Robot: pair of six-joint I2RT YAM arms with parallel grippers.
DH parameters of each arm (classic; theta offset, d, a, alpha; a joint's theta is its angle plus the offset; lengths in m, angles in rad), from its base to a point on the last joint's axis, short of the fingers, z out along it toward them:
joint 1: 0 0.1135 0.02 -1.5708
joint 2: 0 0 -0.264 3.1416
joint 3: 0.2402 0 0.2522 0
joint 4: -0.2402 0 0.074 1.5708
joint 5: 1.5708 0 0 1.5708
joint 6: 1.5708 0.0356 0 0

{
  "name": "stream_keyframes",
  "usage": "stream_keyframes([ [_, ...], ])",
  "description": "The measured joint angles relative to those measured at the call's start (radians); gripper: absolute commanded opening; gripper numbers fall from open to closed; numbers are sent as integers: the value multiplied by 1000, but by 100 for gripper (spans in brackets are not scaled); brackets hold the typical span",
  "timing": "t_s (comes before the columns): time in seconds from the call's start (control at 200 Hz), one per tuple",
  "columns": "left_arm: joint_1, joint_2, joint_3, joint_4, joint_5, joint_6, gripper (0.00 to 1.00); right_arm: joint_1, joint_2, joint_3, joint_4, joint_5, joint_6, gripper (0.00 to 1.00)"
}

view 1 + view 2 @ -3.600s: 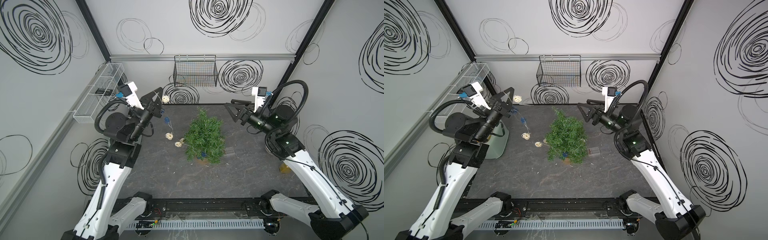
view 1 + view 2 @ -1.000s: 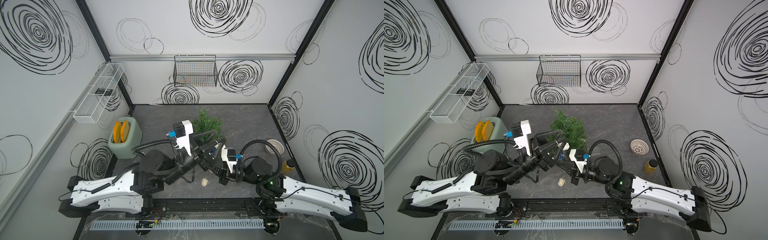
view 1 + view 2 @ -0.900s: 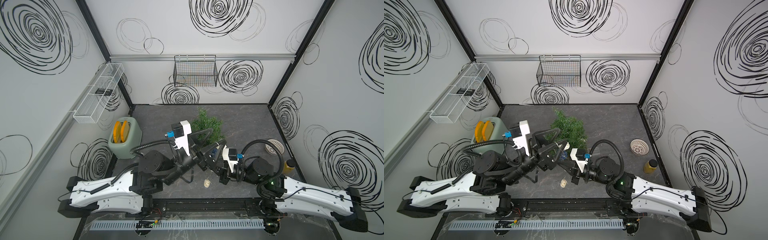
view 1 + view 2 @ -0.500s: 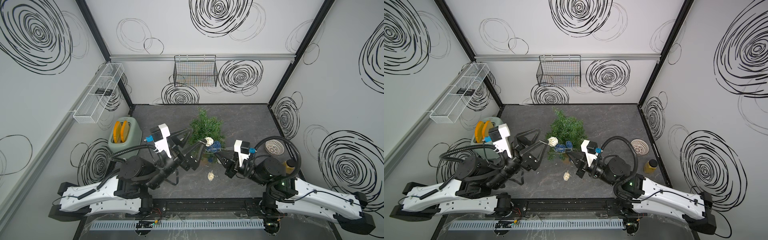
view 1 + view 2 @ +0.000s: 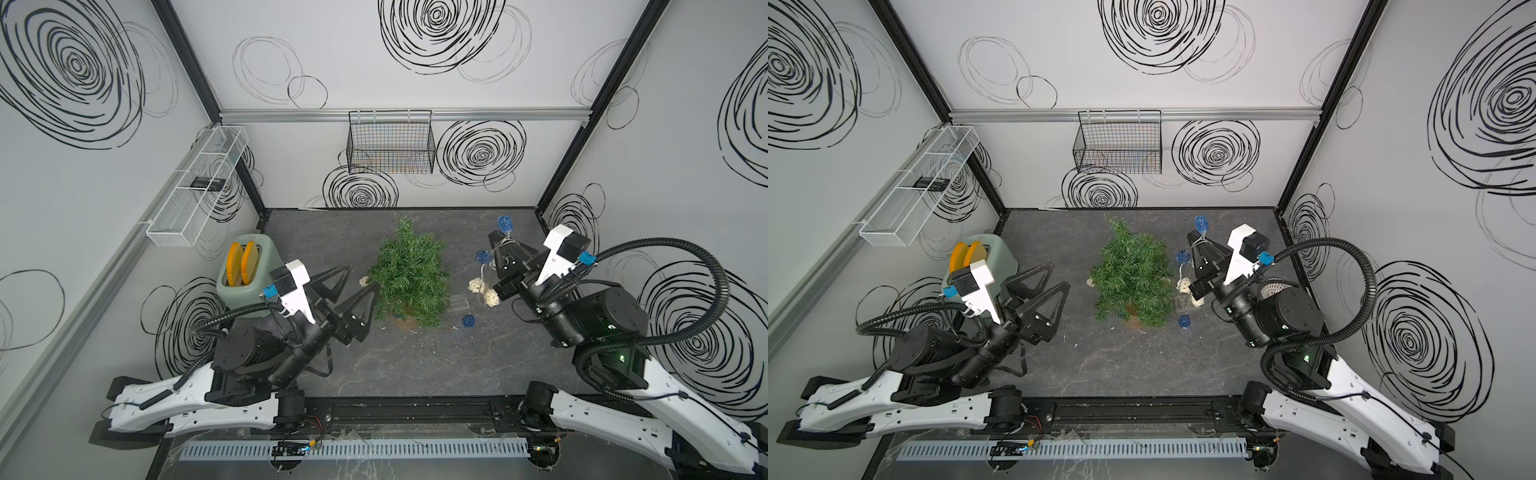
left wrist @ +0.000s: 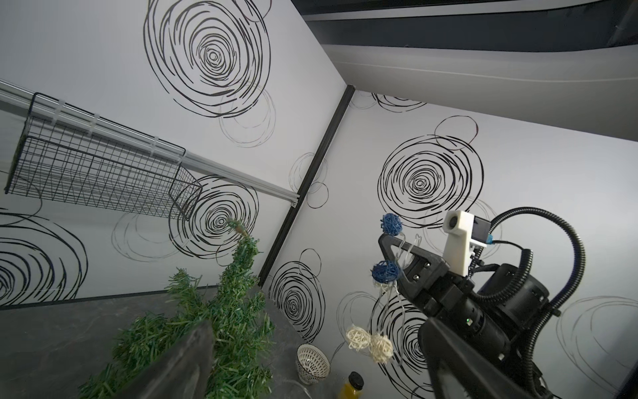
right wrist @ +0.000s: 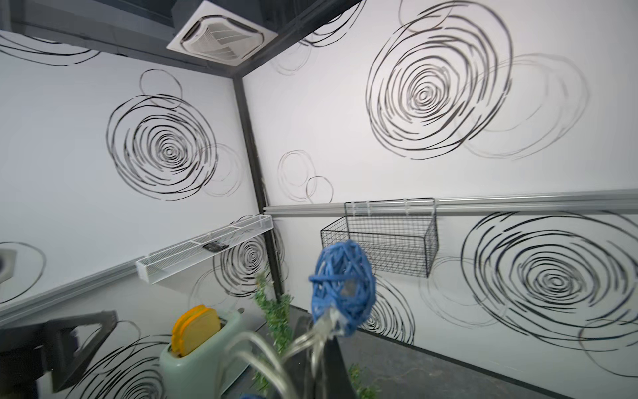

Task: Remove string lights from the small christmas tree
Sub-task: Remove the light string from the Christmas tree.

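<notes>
Biggest worry here is the tree going over. The right gripper [image 5: 496, 243] has its jaws pinched shut on the thin wire of the string lights [image 5: 476, 286], held up in the air to the right of the small christmas tree [image 5: 409, 270]. Not all of the strand looks free, though. One cream ball [image 5: 364, 281] sits low at the tree's opposite edge, so the wire probably runs through or behind the branches to get there. It can't actually be traced in the needles.

If the right arm hauls further away, that stretch could snag and drag or tip the tree, which looks light on its round tan base [image 5: 1134, 318]. The other risk is the wire itself. It's skinny and slick-looking, so it could slip out of the pinch and dump the whole bunch onto the branches.

The left gripper [image 5: 362, 275] hangs with its jaws spread wide, holding nothing. It's near that stray cream ball but apart from it in both top views.

The strand is pale looped wire with small woven balls. One blue ball pokes up above the right jaws, with another blue just below it and two cream ones dangling under that. One more blue ball [image 5: 468, 321] hangs above the tabletop [image 5: 415, 365] beside the tree.
</notes>
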State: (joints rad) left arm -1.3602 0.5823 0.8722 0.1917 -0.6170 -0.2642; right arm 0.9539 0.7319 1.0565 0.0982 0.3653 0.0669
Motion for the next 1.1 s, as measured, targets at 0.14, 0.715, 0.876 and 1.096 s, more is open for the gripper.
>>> stream_keyframes([
  [0.14, 8, -24, -4, -15, -24, 11, 96, -158, 72, 93, -27, -51, 10, 0],
  [0.715, 41, -89, -35, -56, -88, 30, 96, -675, 192, 221, -176, -127, 153, 0],
  [0.876, 46, -97, -42, -63, -91, 30, 96, -732, 192, 245, -203, -82, 165, 0],
  [1.096, 53, -110, -43, -78, -95, 30, 96, -752, 225, 304, -251, -32, 164, 0],
])
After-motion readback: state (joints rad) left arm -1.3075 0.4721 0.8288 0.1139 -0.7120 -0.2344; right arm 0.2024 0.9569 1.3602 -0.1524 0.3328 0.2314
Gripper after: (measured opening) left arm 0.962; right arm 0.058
